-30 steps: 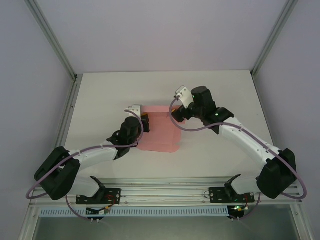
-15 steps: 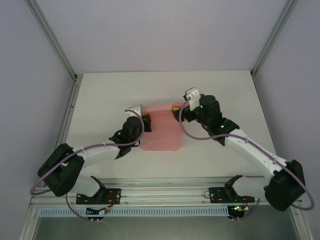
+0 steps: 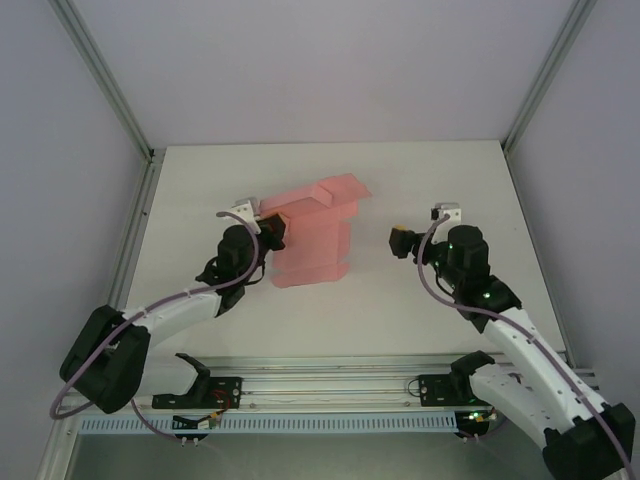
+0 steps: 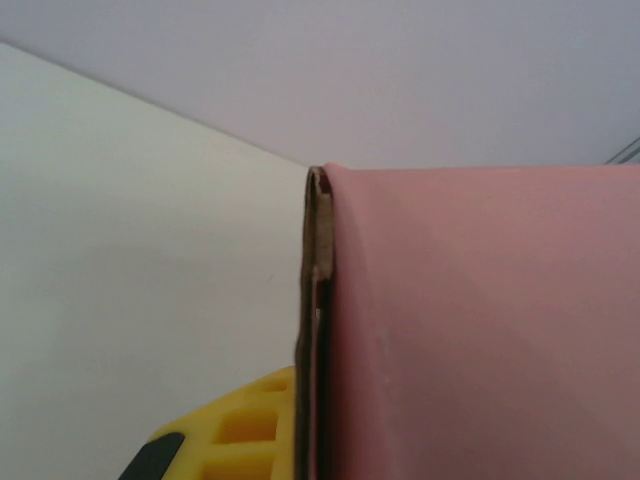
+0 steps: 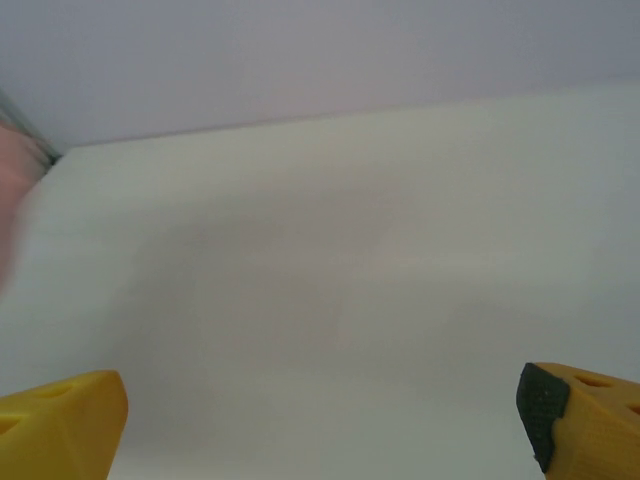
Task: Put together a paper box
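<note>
Left gripper [image 3: 268, 228] is clamped on the left edge of the paper box [image 3: 318, 240]. The box sits mid-bench [image 3: 200, 180] with its far flaps folded up. Right gripper [image 3: 402, 240] has its jaws wide apart, holds nothing, and is clear of the box on its right.

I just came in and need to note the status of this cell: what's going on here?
The left gripper is shut on the left edge of the pale pink thin-card paper box. The box is a partly folded sheet, with its far flaps raised off the white table. The right gripper is open and holds nothing, and it is off to the right of the card without touching it. The box is not yet formed.
</note>
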You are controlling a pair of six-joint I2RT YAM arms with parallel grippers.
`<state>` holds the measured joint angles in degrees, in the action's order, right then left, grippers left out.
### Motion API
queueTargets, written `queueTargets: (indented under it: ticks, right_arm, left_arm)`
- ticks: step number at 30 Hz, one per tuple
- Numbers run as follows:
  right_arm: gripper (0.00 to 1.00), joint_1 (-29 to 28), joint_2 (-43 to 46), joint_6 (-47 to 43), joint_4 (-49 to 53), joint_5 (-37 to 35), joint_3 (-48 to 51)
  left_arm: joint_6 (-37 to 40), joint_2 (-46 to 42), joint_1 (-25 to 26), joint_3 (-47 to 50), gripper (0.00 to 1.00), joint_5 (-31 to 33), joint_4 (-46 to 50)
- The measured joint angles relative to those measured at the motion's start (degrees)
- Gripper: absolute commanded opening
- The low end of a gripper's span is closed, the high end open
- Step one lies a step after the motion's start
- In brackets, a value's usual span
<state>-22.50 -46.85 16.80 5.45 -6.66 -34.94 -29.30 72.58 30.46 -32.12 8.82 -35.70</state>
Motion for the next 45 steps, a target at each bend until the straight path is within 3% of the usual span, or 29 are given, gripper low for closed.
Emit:
queueTargets:
  ticks: [5, 15, 28, 37, 45]
  right_arm:
    - [1.0, 0.4, -2.9, 2.6, -6.5, 8.3, 3.5]
    - [1.0, 0.4, -12.7, 1.5, -16.2, 20.7, -3.1]
    - [1.0, 0.4, -20.2, 1.9, -23.4, 32.1, -5.1]
    - [1.0, -1.7, -27.9, 2.7, -26.6, 31.9, -6.1]
    - [1.0, -6.2, -33.0, 0.3, -20.6, 22.1, -12.7]
  left_arm:
    - [-0.7, -2.0, -0.2, 1.1, 0.0, -3.3, -1.2]
    - [-0.7, -2.0, -0.2, 2.1, 0.0, -8.0, -2.3]
    - [-0.7, 1.5, -0.2, 2.1, 0.0, -10.6, -3.6]
    - [-0.7, 2.8, -0.5, 2.1, 0.0, -10.7, -3.6]
    - [0.4, 3.1, -1.5, 2.1, 0.0, -7.6, -2.1]
